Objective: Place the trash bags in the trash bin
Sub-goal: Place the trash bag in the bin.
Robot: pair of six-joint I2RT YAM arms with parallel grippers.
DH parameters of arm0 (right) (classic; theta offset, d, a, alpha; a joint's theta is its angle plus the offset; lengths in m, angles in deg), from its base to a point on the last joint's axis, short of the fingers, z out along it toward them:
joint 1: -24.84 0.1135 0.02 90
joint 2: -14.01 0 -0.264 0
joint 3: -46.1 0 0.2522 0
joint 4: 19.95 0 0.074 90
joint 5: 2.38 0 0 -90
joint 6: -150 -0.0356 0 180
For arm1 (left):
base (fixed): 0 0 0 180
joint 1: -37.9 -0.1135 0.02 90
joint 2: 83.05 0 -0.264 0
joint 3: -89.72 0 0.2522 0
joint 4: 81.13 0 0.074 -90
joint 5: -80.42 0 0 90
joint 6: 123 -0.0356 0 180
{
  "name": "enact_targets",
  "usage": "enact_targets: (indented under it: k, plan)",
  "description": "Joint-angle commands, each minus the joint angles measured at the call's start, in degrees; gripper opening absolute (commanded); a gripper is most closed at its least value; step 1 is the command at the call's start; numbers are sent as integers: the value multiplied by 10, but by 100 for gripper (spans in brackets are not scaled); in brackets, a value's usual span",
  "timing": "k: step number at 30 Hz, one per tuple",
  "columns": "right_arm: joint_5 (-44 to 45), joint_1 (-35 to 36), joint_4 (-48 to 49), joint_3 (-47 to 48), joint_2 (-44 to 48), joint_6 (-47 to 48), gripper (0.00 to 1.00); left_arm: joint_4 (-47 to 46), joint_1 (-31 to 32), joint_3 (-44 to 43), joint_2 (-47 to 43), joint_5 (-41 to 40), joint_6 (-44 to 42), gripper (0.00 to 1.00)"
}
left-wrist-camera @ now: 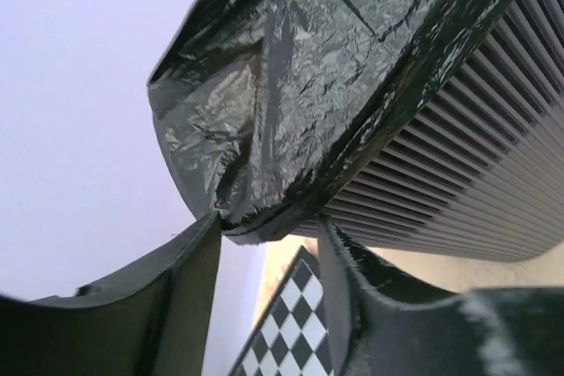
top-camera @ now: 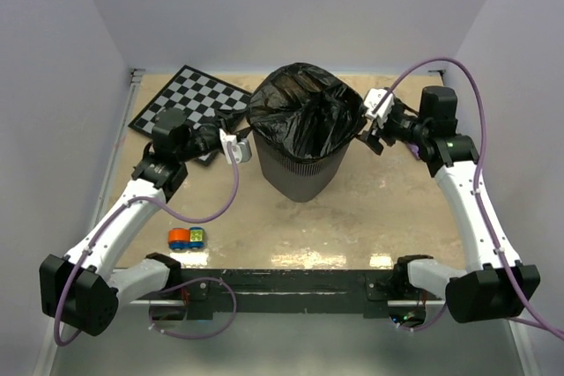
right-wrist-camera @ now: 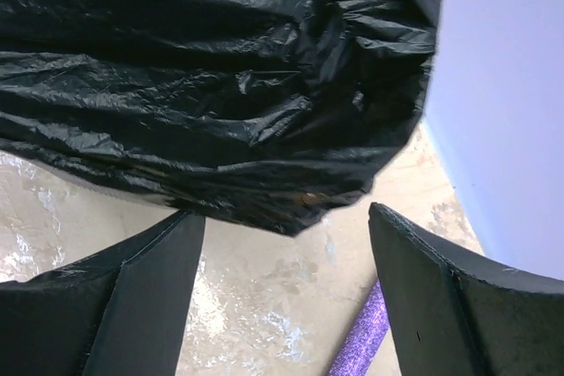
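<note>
The grey mesh trash bin [top-camera: 302, 173] stands mid-table. A glossy black trash bag [top-camera: 304, 112] lines it, its edge folded out over the rim. My left gripper [top-camera: 236, 147] is at the bin's left side, open. In the left wrist view the bag's hem [left-wrist-camera: 291, 129] hangs over the mesh wall [left-wrist-camera: 476, 173], just past the tips of the left gripper [left-wrist-camera: 269, 222], with nothing between the fingers. My right gripper [top-camera: 374, 122] is at the bin's right rim. There the right gripper [right-wrist-camera: 282, 217] is open, and the bag [right-wrist-camera: 220, 85] hangs just beyond its tips.
A chessboard [top-camera: 189, 99] lies at the back left, behind the left arm, and also shows under the left fingers [left-wrist-camera: 295, 323]. A small orange, blue and green toy [top-camera: 187, 238] sits near the front left. A purple glittery microphone [right-wrist-camera: 361, 341] lies on the table under the right gripper.
</note>
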Motion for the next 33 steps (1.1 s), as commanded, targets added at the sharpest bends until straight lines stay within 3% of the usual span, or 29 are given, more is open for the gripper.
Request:
enact_targets:
  k: [1, 5, 11, 14, 20, 25, 33]
  plan:
    - [5, 18, 8, 24, -8, 33, 79, -100, 20, 17, 4, -8, -15, 45]
    - [14, 52, 34, 14, -7, 24, 71, -161, 23, 42, 7, -44, 19, 27]
    - [32, 80, 48, 7, -15, -4, 15, -203, 22, 38, 37, -100, 106, 0]
    - [46, 80, 48, -14, -5, -1, 0, -202, 23, 45, 44, -115, 144, 0]
    - [71, 80, 43, -59, 31, 19, 0, -220, 23, 93, 16, -145, 216, 0]
    - [68, 80, 43, -80, 37, 12, 0, -236, 23, 137, -9, -164, 226, 0]
    - [80, 80, 102, -147, 19, 15, 0, -319, 24, 146, 81, -139, 252, 0]
